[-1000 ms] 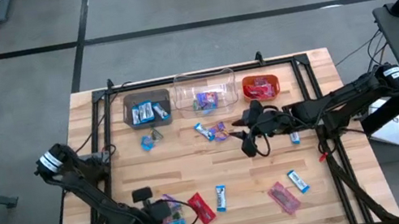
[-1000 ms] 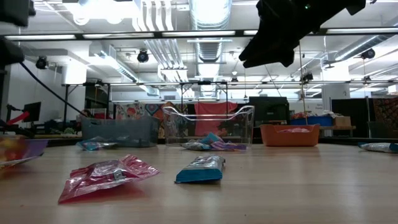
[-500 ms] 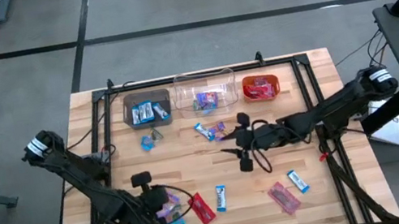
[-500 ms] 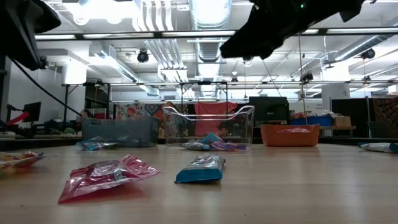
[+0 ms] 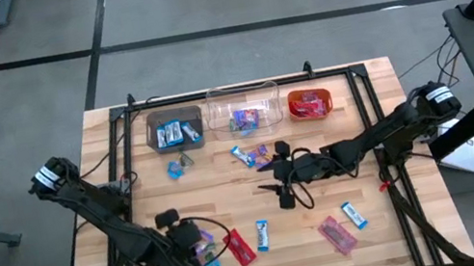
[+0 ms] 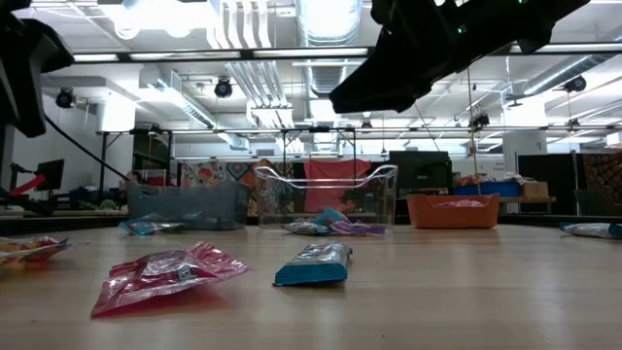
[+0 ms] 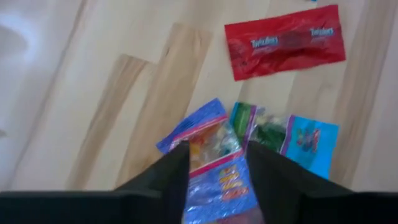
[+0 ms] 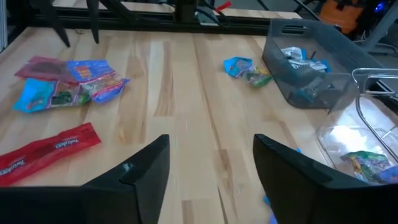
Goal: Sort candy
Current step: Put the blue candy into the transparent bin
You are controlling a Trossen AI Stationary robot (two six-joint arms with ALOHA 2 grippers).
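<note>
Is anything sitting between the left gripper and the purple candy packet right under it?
Nothing visible does. The left gripper is open directly over the purple candy packet, with only a teal candy, a pink packet and a red Twizzlers packet lying beside it.

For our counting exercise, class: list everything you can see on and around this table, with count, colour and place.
Bins: three along the far edge; grey bin left, clear bin middle, orange bin right; each holds sweets.
Loose sweets: about ten on the table, red, blue-and-white and purple.
Red sweet: one, near edge, left of centre.
Pink-red sweets: two, near edge, one right, one in the left pile.
Purple sweets: two, one below the left jaws, one in front of the clear bin.
Left gripper: jaws open, low over the near-left pile.
Right gripper: jaws open, above the table's middle, empty.
</note>
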